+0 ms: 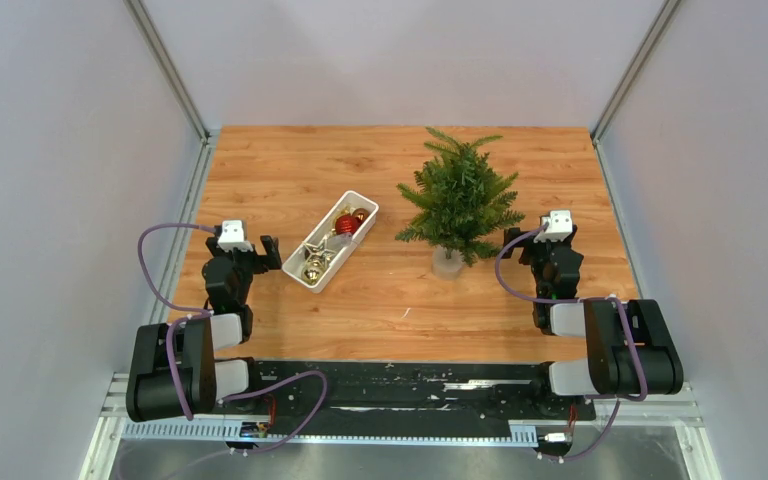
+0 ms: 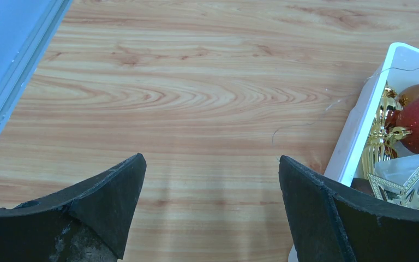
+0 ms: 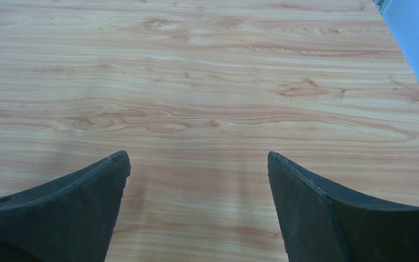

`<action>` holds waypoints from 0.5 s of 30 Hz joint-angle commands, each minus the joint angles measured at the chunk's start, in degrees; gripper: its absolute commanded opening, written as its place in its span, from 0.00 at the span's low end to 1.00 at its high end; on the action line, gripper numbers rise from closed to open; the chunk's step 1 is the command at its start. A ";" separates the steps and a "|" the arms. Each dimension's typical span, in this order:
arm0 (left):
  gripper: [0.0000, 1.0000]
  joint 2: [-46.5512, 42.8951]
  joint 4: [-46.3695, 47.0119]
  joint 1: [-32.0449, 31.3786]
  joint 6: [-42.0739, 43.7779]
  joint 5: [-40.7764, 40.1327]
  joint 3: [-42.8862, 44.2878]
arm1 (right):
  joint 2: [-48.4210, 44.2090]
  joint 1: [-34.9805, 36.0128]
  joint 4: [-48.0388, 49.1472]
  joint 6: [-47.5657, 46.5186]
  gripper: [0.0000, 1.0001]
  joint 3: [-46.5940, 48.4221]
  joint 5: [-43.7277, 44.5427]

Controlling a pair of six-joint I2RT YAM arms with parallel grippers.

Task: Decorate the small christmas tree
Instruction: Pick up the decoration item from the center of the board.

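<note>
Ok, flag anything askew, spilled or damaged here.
Nothing serious. The small christmas tree stands upright and the ornaments sit inside the white tray, which lies diagonally. Only a thin thread trails from it onto the table.

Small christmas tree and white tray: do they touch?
Apart. The top view shows bare table between the small christmas tree and the white tray.

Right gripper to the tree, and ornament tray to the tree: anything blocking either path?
Nothing visible does. The open right gripper sits just right of the small christmas tree, with no object between them. Between the white tray and the tree lies only bare table.
</note>
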 commanded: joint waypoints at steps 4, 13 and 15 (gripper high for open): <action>1.00 0.04 3.28 -0.08 1.45 -0.83 0.83 | -0.52 -0.23 1.45 0.24 1.00 0.43 1.63; 1.00 -16.19 -31.64 2.03 7.86 3.44 17.42 | -26.12 -0.27 -45.81 13.81 1.00 19.78 19.04; 1.00 -20.12 -39.15 2.24 12.19 6.75 21.96 | -31.42 -0.24 -48.39 15.55 1.00 21.12 17.41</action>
